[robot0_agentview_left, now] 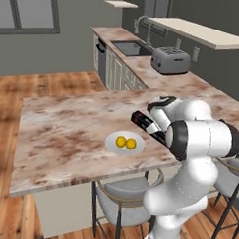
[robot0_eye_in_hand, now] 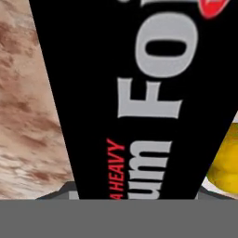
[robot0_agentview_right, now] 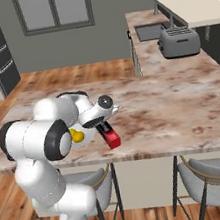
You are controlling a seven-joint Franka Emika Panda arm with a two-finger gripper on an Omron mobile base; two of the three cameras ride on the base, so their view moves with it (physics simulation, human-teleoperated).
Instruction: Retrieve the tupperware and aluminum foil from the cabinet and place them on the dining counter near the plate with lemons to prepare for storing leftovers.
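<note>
A: In the left base view, where is the aluminum foil (robot0_agentview_left: 147,123)?

B: The gripper (robot0_agentview_left: 158,124) seems to be grasping it, over the near edge of the dining counter (robot0_agentview_left: 66,134), just beside the plate (robot0_agentview_left: 124,143) with the lemons (robot0_agentview_left: 126,142).

A: And the right base view?

B: The box's red end pokes out by the near edge.

A: The hand view?

B: Black box up close, one lemon beside it. I think it isn't let go yet, and I can't spot the tupperware.
</note>
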